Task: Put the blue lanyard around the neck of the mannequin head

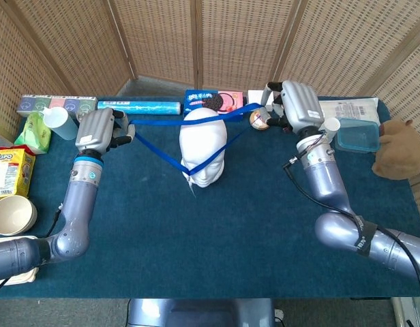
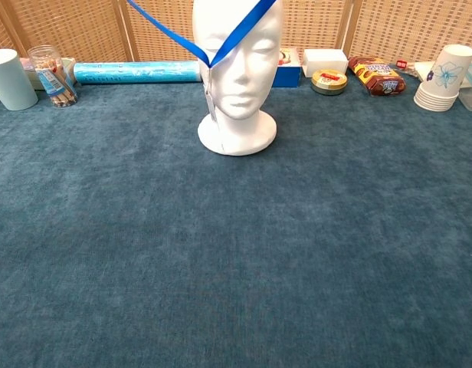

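Observation:
The white mannequin head (image 1: 204, 150) (image 2: 237, 69) stands upright at the middle of the blue table. The blue lanyard (image 1: 162, 121) is stretched wide above and around it. One strap runs behind the crown, the other comes down in a V across the face (image 2: 234, 36). My left hand (image 1: 99, 131) grips the lanyard's left end. My right hand (image 1: 296, 107) holds the right end, raised at the far right of the head. A small white tag hangs by the head's cheek. Neither hand shows in the chest view.
Along the back edge lie a blue roll (image 1: 139, 107), a cookie box (image 1: 213, 99), a white box (image 2: 325, 60), a round tin (image 2: 327, 80) and snack packs. Paper cups (image 2: 444, 77) stand at right, a cup (image 2: 9, 78) and jar (image 2: 50, 73) at left. A stuffed toy (image 1: 397, 148) sits far right.

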Robot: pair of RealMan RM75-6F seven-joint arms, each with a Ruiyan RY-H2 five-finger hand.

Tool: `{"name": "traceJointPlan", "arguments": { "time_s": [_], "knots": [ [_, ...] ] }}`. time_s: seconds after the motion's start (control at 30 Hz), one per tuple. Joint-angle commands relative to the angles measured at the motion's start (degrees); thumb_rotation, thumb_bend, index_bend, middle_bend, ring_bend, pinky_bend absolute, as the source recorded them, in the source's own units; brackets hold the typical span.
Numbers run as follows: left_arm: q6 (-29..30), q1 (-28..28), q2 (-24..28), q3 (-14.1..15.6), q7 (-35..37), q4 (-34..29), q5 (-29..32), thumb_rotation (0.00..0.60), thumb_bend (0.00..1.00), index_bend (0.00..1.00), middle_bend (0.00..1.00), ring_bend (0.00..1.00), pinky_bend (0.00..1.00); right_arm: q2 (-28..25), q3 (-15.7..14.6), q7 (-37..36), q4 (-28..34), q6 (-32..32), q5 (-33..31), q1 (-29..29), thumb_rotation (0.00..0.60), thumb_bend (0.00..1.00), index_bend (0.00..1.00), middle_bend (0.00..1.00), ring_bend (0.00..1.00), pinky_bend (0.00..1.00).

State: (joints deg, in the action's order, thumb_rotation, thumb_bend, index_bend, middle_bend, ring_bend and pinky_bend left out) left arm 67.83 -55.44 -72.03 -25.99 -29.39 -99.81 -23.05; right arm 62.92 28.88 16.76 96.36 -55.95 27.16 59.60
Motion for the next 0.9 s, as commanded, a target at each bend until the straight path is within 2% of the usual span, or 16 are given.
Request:
{"name": "traceJointPlan", "arguments": {
  "time_s": [0.03,0.6,0.9],
  "knots": [
    [0.0,-0.25,-0.45,0.27,-0.22,0.59,0.31,0.43,0.51,0.69,1.0,1.0,1.0,0.28,-0.58,0.52,-0.8,-0.13,-0.44,0.28,0.6,0.53,0.67,1.0,1.0,1.0],
    [0.24,-1.86,-4.19,1.02,-1.37,4.86,1.6,0.431,0.51,0.69,1.0,1.0,1.0,2.65,-1.95,2.63,-5.81,0.58,-2.49,2.52,0.6,0.53,0.67,1.0,1.0,1.0],
    [0.6,-3.35,-6.4,0.24,-2.56,7.05,2.8,0.43,0.51,0.69,1.0,1.0,1.0,3.94,-2.51,4.63,-8.2,1.62,-4.04,4.37,0.6,0.53,0.68,1.0,1.0,1.0]
  ]
}}
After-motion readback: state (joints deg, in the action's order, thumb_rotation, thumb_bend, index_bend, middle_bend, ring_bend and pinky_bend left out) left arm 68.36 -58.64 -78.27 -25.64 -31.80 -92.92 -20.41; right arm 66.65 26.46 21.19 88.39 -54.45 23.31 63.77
